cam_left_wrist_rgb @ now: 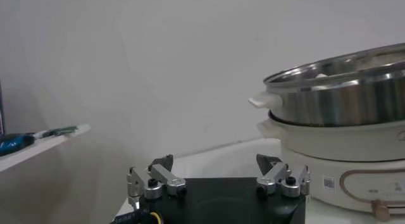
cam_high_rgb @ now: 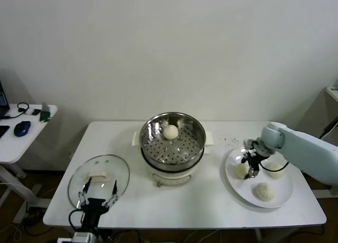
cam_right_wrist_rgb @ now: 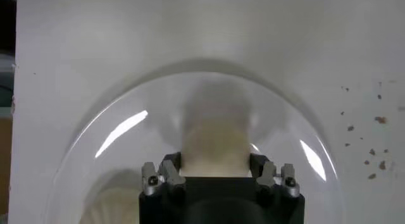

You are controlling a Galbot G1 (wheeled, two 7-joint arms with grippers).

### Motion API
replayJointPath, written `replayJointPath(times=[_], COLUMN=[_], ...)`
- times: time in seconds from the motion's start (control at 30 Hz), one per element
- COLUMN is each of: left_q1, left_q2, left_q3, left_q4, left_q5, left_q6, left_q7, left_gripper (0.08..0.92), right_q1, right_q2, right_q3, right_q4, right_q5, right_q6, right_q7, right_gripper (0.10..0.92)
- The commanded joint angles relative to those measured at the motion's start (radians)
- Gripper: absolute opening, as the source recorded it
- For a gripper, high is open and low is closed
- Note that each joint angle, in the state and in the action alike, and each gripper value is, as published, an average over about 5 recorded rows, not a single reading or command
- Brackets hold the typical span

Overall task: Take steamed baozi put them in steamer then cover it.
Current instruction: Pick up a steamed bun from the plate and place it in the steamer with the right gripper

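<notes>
We count one small cream-white bun (cam_high_rgb: 170, 131) already in the shiny perforated steel steamer (cam_high_rgb: 196, 142). The right gripper (cam_high_rgb: 249, 169) seems closed around a second bun (cam_right_wrist_rgb: 214, 140) on the flat white plate (cam_high_rgb: 283, 193). Two remain, and the clear glass lid (cam_high_rgb: 100, 171) lies under the wide-open left gripper (cam_high_rgb: 99, 194).

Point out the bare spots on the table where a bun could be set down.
Free: the table strip in front, between the steamer and the plate, and the front edge right of the glass lid. Crowded: the plate, where the right hand closes on a bun beside two others; the left hand hovers at the lid.
</notes>
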Motion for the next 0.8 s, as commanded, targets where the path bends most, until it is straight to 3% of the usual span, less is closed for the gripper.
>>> replayJointPath(times=[0.03, 0.23, 0.5, 0.8], left_q1=[0.002, 0.013, 0.018, 0.029], left_q2=[0.001, 0.005, 0.008, 0.013], left_q3=[0.01, 0.033, 0.072, 0.09], left_q4=[-0.011, -0.022, -0.038, -0.063], left_q5=[0.004, 0.019, 0.05, 0.057], left_q6=[0.006, 0.009, 0.009, 0.004], left_q7=[0.002, 0.01, 0.018, 0.019], left_gripper=[0.823, 0.823, 0.823, 0.823], right_q1=[0.198, 0.517, 0.775, 0.805], right_q2=[-0.04, -0.023, 0.167, 0.435], right_q3=[-0.118, -0.327, -0.5, -0.539], right_q4=[0.058, 0.108, 0.114, 0.083], right_q5=[0.116, 0.363, 0.703, 0.867], right_q6=[-0.012, -0.054, -0.118, -0.159], right_q7=[0.007, 0.024, 0.071, 0.129], right_gripper=[0.683, 0.679, 0.679, 0.679])
